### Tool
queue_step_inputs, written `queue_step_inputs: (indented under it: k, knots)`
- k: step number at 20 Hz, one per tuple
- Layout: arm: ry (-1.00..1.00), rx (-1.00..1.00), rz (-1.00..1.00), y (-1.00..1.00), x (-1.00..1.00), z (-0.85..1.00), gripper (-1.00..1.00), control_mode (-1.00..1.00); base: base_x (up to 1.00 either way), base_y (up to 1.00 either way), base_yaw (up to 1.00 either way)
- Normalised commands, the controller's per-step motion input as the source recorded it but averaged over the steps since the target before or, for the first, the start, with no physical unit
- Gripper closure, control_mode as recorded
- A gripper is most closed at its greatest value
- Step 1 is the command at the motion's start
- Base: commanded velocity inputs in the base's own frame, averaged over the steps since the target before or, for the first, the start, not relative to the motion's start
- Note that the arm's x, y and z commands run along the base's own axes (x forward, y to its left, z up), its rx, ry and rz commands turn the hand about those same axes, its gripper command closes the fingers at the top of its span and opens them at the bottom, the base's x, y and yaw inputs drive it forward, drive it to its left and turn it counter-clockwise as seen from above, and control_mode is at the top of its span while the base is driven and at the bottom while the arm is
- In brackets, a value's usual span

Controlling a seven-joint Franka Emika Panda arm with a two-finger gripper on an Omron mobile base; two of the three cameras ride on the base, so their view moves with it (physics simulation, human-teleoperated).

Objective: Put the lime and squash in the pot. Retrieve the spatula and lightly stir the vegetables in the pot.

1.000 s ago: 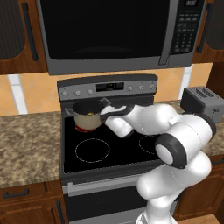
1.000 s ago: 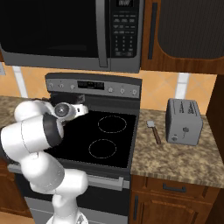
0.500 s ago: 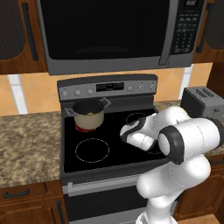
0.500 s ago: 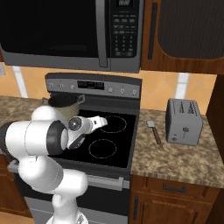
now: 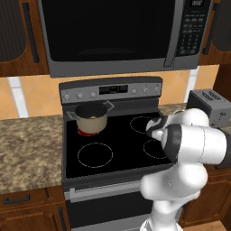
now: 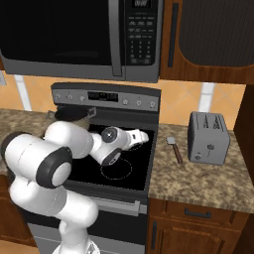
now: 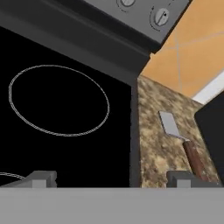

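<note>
Pot (image 5: 91, 118) sits on the back-left burner of the stove (image 5: 113, 149) with something yellow inside — the squash (image 5: 92, 117), by my guess; the lime I can't make out. Moving right, the gripper (image 6: 142, 137) hangs over the right burners, jaws spread wide and empty. Further right, the spatula (image 6: 174, 148) lies flat on the counter (image 6: 198, 178) near the toaster (image 6: 208, 137) — a low, slim handle, so the fingers could scrape granite or nudge it away
</note>
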Motion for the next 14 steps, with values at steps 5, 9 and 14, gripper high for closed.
queue_step_inputs:
  k: [5,9,14]
  knots:
    - [0.29,0.12,-0.18,-0.99,0.34,0.27,-1.0,-1.0,0.0,0.0,0.0]
    - [0.17,0.03,-0.26,-0.82,0.31,-0.3,-1.0,-1.0,0.0,0.0,0.0]
    - [0.13,0.0,-0.21,-0.62,0.17,-0.75,-1.0,-1.0,0.0,0.0,0.0]
